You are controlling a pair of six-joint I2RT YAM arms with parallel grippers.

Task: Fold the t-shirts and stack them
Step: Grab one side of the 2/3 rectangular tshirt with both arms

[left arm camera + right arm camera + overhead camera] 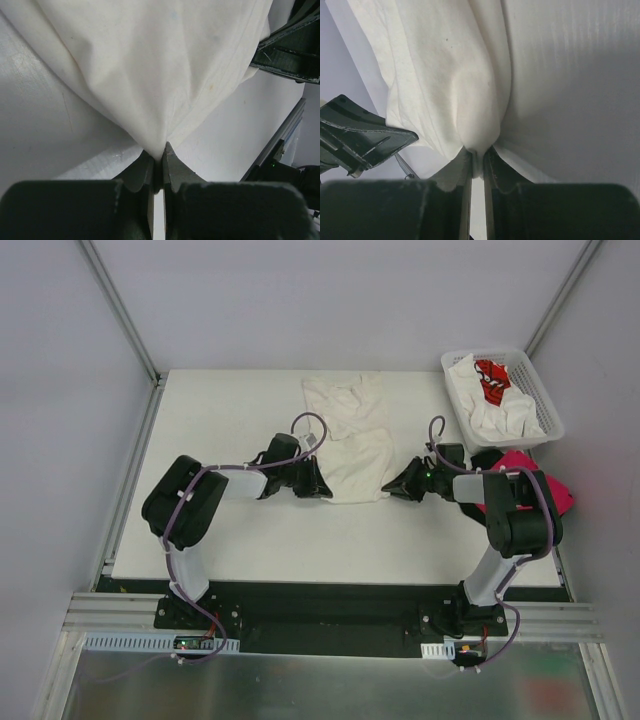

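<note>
A white lattice basket [542,392] is set at the far right corner of a white table [230,420]. An aluminium rail [110,612] is seen along the near edge.

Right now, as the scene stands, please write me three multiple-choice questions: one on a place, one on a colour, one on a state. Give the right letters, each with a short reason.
1. Where is the basket?
A. at the near left corner of the table
B. at the far right corner of the table
C. between the arm bases

2. What colour is the shirt beside the right arm?
A. green
B. blue
C. magenta-pink

3. How is the left gripper?
A. shut on the cream t-shirt
B. wide open
C. shut on the basket

Key: 1 B, the top view shows it at that corner; 2 C, the magenta-pink shirt lies by that arm; 3 A, its fingers pinch the cloth's edge in the left wrist view.
</note>
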